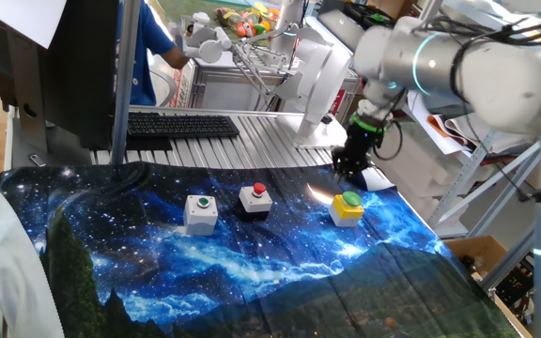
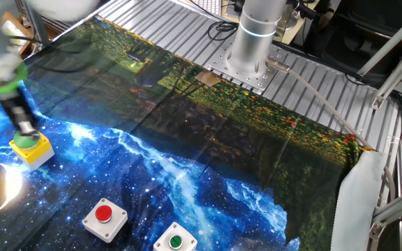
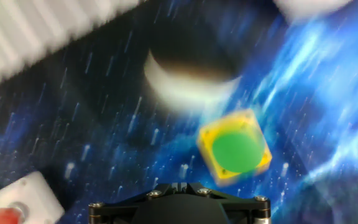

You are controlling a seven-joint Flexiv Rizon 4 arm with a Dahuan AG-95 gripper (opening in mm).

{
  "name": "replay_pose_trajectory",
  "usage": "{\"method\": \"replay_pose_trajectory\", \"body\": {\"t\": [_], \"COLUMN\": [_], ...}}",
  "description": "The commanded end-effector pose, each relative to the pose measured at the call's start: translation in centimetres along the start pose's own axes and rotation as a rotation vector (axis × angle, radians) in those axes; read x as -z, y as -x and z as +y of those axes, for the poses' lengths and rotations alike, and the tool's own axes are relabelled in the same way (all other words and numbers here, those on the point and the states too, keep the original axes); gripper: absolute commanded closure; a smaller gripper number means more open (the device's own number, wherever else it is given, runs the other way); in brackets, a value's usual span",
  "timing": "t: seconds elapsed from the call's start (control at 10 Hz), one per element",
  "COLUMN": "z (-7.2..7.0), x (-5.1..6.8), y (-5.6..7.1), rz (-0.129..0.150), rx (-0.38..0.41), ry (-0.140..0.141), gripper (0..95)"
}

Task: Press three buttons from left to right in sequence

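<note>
3 button boxes point(image 1: 269, 207) set in row on star-print cloth point(image 1: 252, 272), spaced for pressing in turn. Gripper point(image 1: 352, 170) held just above yellow box point(image 1: 347, 208), the right-hand one (last in order). Finger state cannot be told; tips hidden, hand view blurred.

Printed cloth point(image 1: 252, 272), ribbed metal table point(image 1: 261, 141)
</note>
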State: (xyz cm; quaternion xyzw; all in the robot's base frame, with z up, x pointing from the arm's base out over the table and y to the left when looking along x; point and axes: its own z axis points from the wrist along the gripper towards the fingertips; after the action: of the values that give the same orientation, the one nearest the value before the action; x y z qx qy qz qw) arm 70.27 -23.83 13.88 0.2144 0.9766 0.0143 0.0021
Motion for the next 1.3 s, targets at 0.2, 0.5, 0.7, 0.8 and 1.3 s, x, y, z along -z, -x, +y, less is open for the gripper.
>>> {"method": "replay_pose_trajectory", "body": {"t": [0.2, 0.5, 0.7, 0.8, 1.3], "z": [0.31, 0.39, 0.42, 0.43, 0.52], "x": [-0.17, -0.09, -0.04, -0.04, -0.01], "y": [0.51, 0.68, 0.77, 0.79, 0.99], "rz": [0.03, 0.034, 0.04, 0.052, 0.065], "rx": [0.024, 0.057, 0.057, 0.048, 0.064], "ry": [-0.005, -0.008, -0.005, 0.002, -0.006], "gripper": [95.0, 95.0, 95.0, 95.0, 95.0]}}
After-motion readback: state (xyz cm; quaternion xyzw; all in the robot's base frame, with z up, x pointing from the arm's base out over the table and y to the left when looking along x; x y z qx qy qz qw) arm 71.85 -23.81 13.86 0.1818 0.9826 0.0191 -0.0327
